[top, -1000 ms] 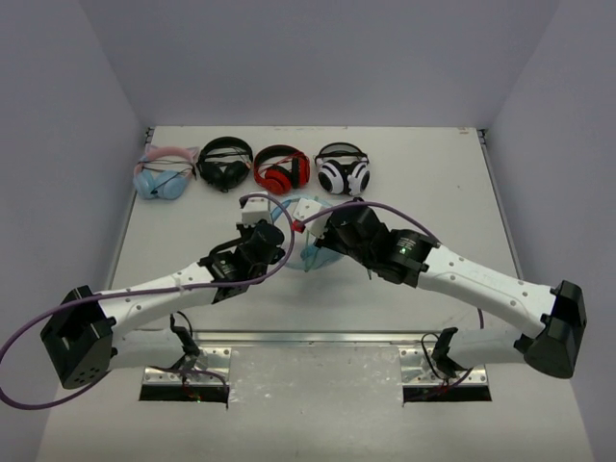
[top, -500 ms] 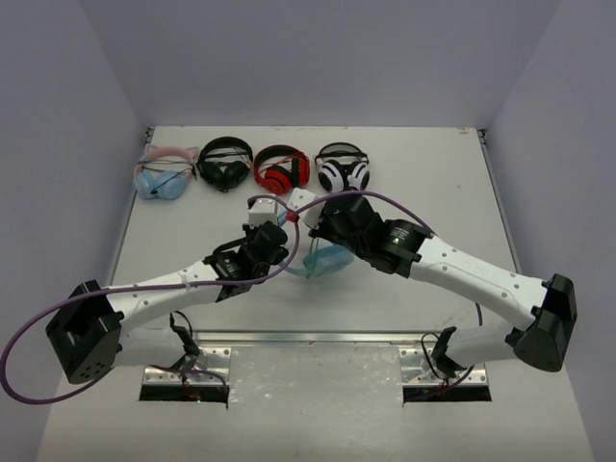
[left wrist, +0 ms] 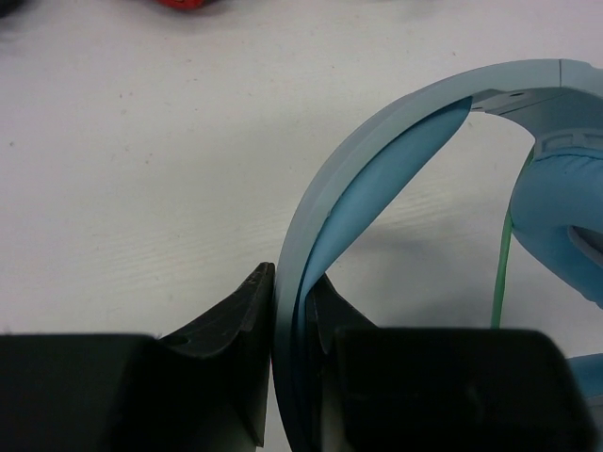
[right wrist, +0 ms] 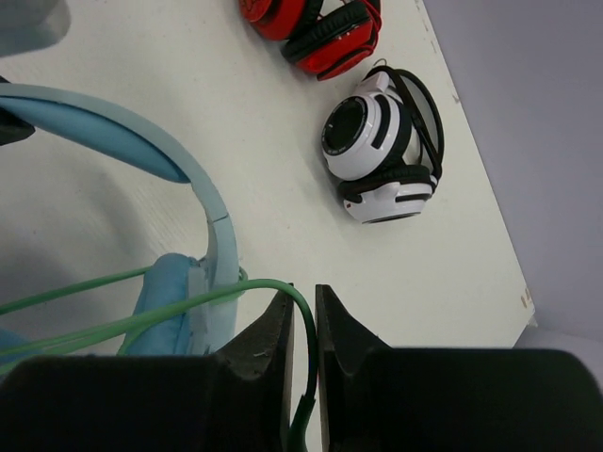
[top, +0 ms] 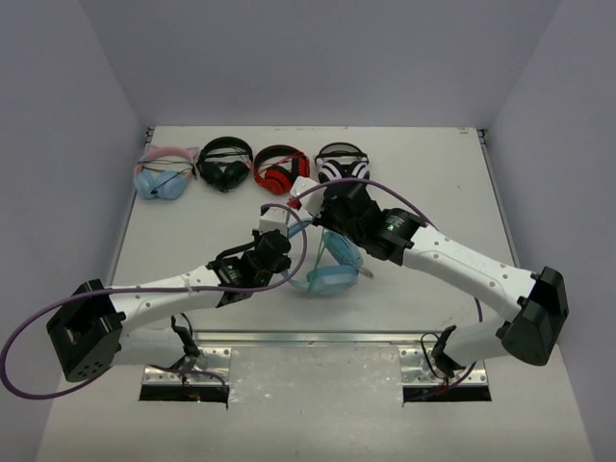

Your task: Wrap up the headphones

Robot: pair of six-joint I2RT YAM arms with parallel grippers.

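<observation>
Near counter (top: pixel 433 173) centre, L hand (left wrist: pixel 287 282) clamps plain blue headband (left wrist: pixel 377 141) of sky-blue over-ear headphones (top: pixel 332 274); R hand (right wrist: pixel 303 301), pinching thin mint-green cable (right wrist: pixel 240 285), has moved toward far edge, so wrap is underway.

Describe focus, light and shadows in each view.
Top view: even, soft light, everything sharp, only faint shadows. Left wrist view: the blue headphones throw a soft shadow on the table; the left gripper is a dark, soft-edged mass. Right wrist view: the white headphones are crisp; the right gripper looks dark and soft.
</observation>
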